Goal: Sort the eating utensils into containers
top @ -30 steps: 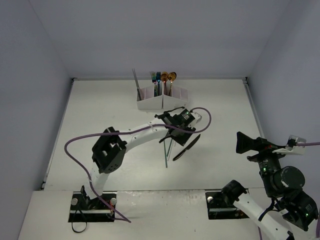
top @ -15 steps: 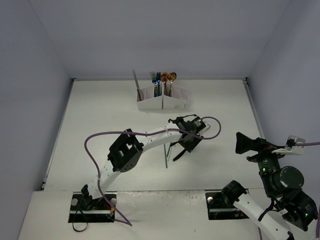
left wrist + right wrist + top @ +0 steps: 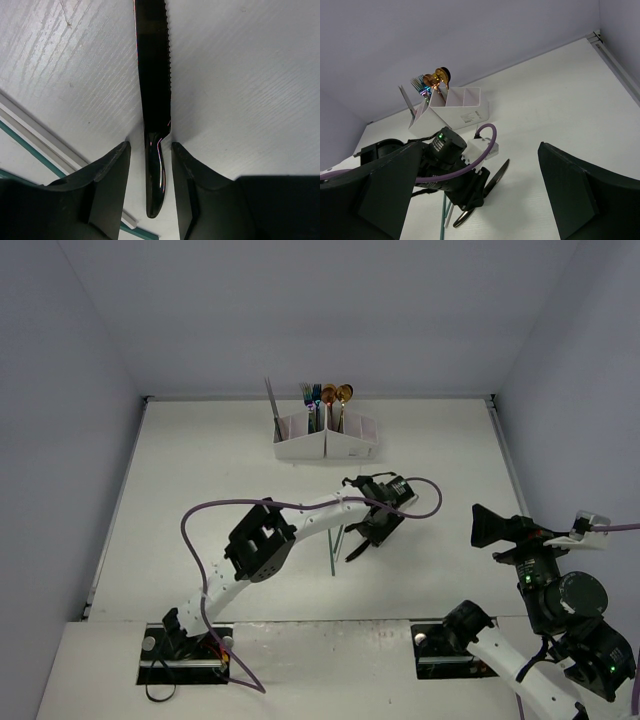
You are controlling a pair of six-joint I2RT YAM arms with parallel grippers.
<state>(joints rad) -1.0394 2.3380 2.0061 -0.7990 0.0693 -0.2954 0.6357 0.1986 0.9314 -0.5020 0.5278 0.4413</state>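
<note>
**Left arm set over black knife, grasp not yet made**

Left gripper (image 3: 148,147): the jaws are spread and straddle the black knife (image 3: 154,75), one to each side of the neck where the serrated blade meets the handle. A sliver of desk (image 3: 200,470) shows on both sides, so nothing is pinched yet. The knife lies flat near the desk's centre, a little toward 4 o'clock. A teal chopstick (image 3: 332,552) lies just beside it at the knife's 9 o'clock.

The white box (image 3: 325,445) sits at the desk's 12 o'clock with forks and spoons (image 3: 328,395) already standing in it.

Right gripper (image 3: 477,192): the jaws are wide apart and hold nothing. It is parked at 4 o'clock, well apart from the work.

Judgement on the step: the left gripper should stay centred over the neck, go down until its tips reach the desk, then close squarely. The handle is thin and glossy and could slip or pivot if caught off-centre. The lift should go straight up so the blade does not drag the chopstick.

Writing: the box has a small label on its front wall, too small to read. No other brands or text are visible, apart from white lettering on the arms' black motor housings.
</note>
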